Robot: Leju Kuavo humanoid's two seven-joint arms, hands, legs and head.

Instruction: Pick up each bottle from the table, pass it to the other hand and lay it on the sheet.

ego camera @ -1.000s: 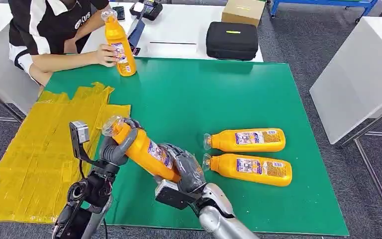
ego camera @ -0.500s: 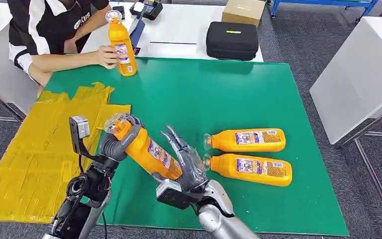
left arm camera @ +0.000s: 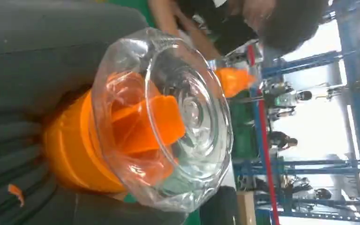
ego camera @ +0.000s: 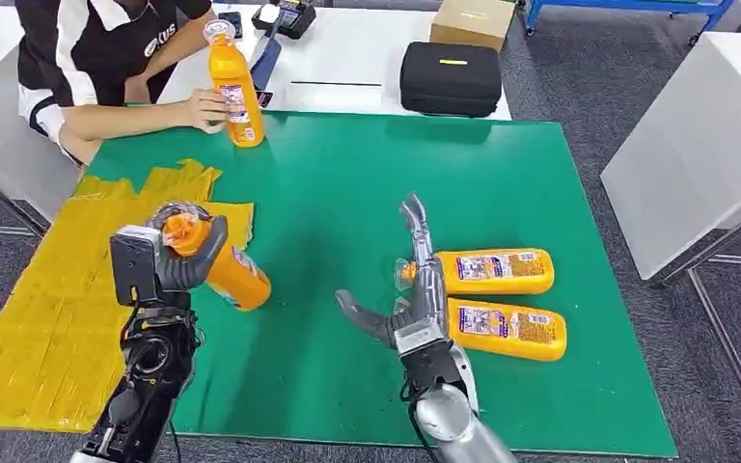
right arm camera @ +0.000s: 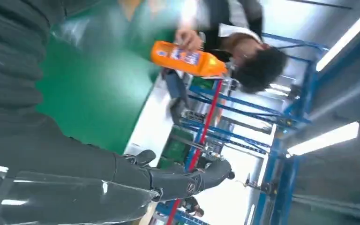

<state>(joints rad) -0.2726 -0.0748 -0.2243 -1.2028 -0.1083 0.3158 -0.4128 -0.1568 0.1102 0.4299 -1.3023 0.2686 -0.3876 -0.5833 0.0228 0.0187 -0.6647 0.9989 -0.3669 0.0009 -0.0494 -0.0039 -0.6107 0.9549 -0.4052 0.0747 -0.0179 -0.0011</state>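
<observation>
My left hand grips an orange bottle just below its clear cap, holding it tilted above the green mat beside the yellow sheet. My right hand is open, fingers stretched upward and thumb out, holding nothing; its fingers show spread in the right wrist view. Two more orange bottles lie side by side on the mat just right of that hand, one farther, one nearer. A person's hand steadies another upright bottle at the mat's far left edge.
A person in black and white sits at the far left corner. Behind the green mat on a white table are a black case and a cardboard box. Another white table stands to the right.
My right hand let go of the bottle and swung right with its fingers straightened. My left hand carried the bottle left toward the yellow sheet.
</observation>
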